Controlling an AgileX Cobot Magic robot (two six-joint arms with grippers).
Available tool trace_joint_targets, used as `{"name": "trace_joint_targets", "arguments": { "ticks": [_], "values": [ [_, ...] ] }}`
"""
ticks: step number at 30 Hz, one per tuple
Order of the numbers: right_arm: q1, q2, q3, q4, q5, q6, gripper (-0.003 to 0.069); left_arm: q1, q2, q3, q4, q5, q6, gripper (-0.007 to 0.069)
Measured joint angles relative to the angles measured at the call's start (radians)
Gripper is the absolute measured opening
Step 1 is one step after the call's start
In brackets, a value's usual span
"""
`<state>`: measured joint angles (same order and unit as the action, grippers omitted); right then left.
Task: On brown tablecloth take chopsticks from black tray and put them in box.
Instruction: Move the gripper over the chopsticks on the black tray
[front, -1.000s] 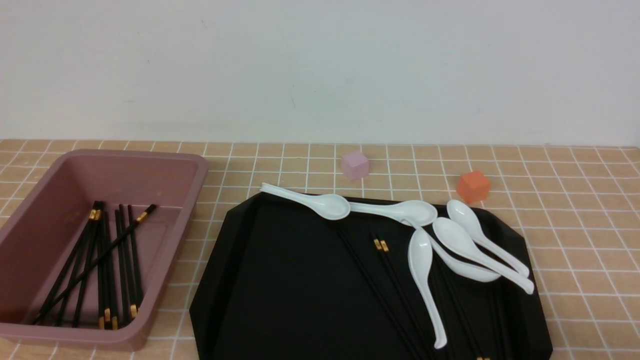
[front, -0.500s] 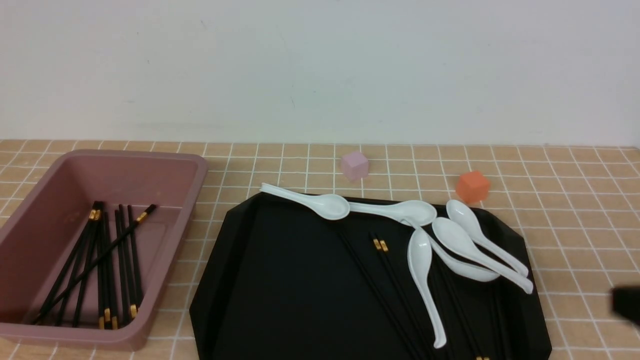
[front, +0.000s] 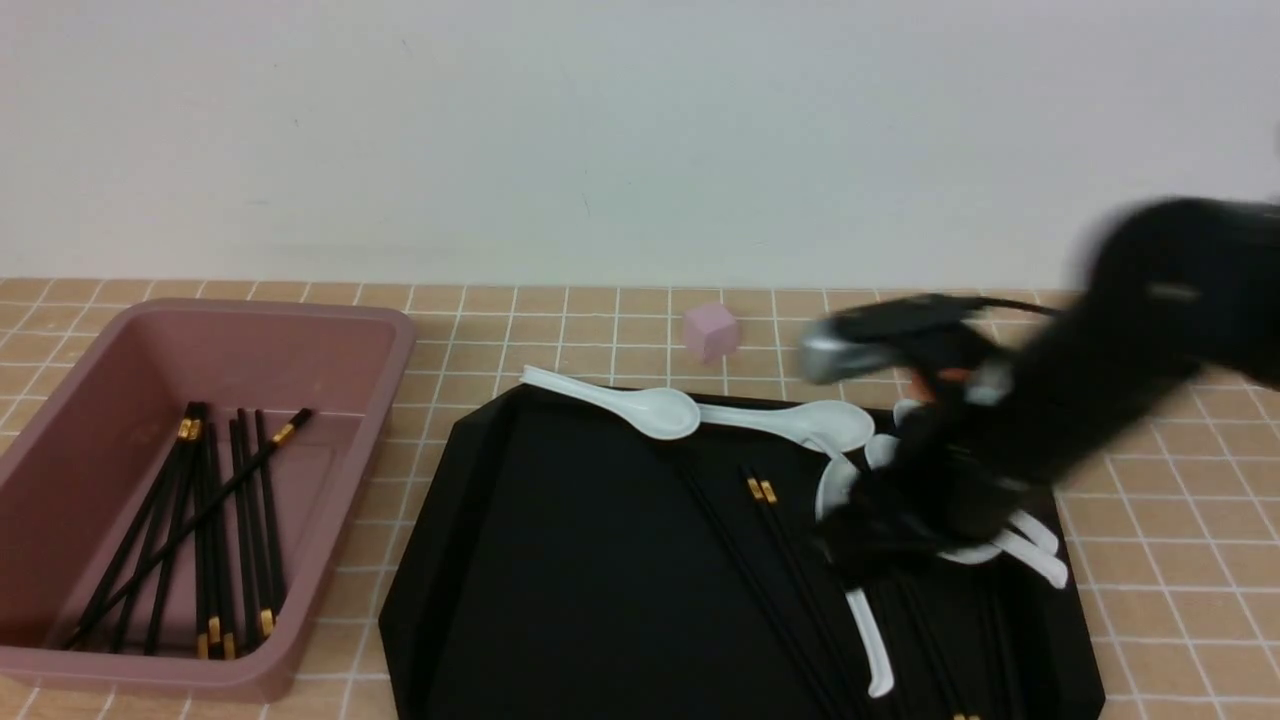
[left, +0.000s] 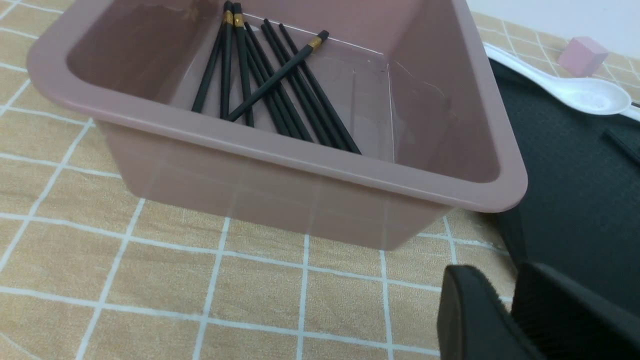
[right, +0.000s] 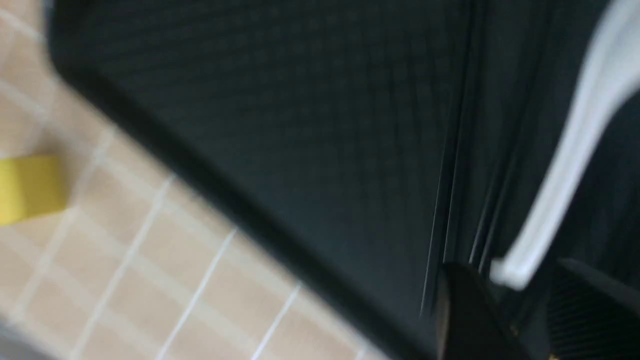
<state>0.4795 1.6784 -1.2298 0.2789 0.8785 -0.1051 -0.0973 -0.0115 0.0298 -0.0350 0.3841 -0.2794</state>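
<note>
- Dusty-pink plastic tub (front: 352, 500) fills the lower left of the front view, its corners rounded, walls sloping and rim rolled.
- Slim black chopsticks (front: 205, 510) with gold bands lie inside the tub, most running lengthwise, one slanting across the others.
- Matte-black tray (front: 560, 570), cut-cornered and low-rimmed, spans the lower centre of the front view, extending towards the right.
- More black chopsticks (front: 750, 575) lie in the tray, right of its middle; two show gold bands at their upper ends, side by side.
- White glossy soup spoons (front: 665, 412) lie along the tray's upper edge and over its right part, some partly hidden by the right arm (front: 1100, 370).
- Tan tablecloth (front: 1180, 580) with a white grid lies beneath the tub and tray.
- Pink cube (front: 710, 330) sits beyond the tray, upper centre; an orange cube (front: 950, 375) peeks from behind the arm.
- Yellow block (right: 35, 187) rests on the tablecloth in the right wrist view.
- Left claw (left: 500, 272): narrow gap, nothing between its fingers.
- Right claw (right: 515, 272): parted above the tray, blurred, near a spoon handle.
</note>
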Motion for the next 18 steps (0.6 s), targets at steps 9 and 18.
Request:
{"name": "trace_joint_targets", "arguments": {
  "ticks": [9, 18],
  "values": [
    [0.025, 0.474, -0.553, -0.105, 0.222, 0.057, 0.0320, 0.000, 0.000, 0.000, 0.000, 0.000, 0.000, 0.0155],
    [0.046, 0.804, -1.020, -0.169, 0.345, 0.098, 0.0320, 0.000, 0.000, 0.000, 0.000, 0.000, 0.000, 0.0166]
  ]
}}
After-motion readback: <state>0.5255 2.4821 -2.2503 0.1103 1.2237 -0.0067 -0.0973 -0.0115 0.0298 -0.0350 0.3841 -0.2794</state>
